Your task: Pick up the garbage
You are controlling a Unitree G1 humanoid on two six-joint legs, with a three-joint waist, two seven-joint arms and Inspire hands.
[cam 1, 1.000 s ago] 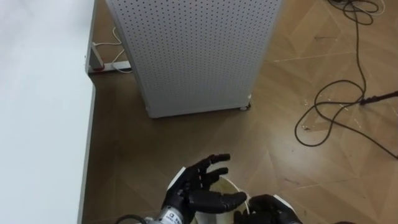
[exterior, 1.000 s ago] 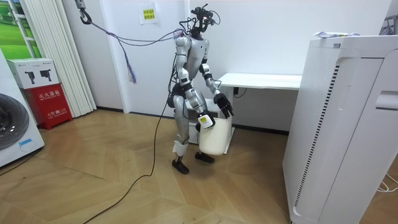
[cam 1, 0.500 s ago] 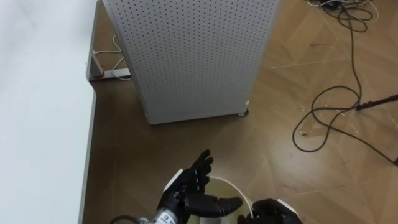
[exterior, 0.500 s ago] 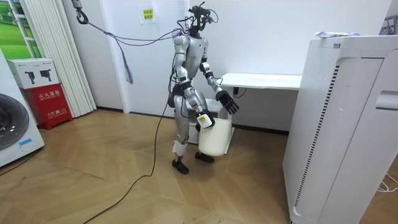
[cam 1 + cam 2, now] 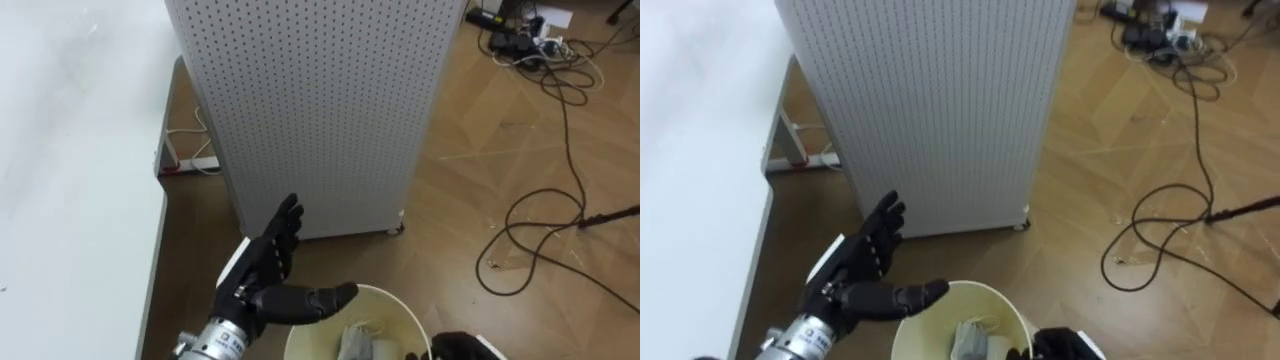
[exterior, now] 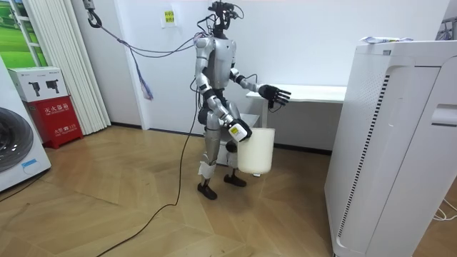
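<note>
I carry a white bin (image 5: 300, 340) (image 6: 257, 151) off the floor; crumpled pale garbage (image 5: 358, 340) lies inside it. My right hand (image 6: 239, 130) is shut on the bin's rim, and its dark back peeks in at the bottom edge (image 5: 462, 346) (image 5: 1058, 344). My left hand (image 5: 268, 272) (image 5: 855, 268) is open, fingers straight and thumb spread, held above the bin's left rim in front of the perforated cabinet. In the room view the left hand (image 6: 275, 93) reaches out at the white table's near end. It holds nothing.
A white perforated cabinet (image 5: 310, 100) stands just ahead, beside the white table (image 5: 70, 180) (image 6: 307, 91) on my left. A power strip (image 5: 185, 163) lies on the floor past the cabinet, at right. Black cables (image 5: 545, 210) loop over the wooden floor at right. A tall white appliance (image 6: 393, 143) stands at the room view's right.
My left hand has lifted from the bin's rim and stretched forward toward the table. I have straightened up, the bin has risen with my right hand, and the eye view has shifted.
</note>
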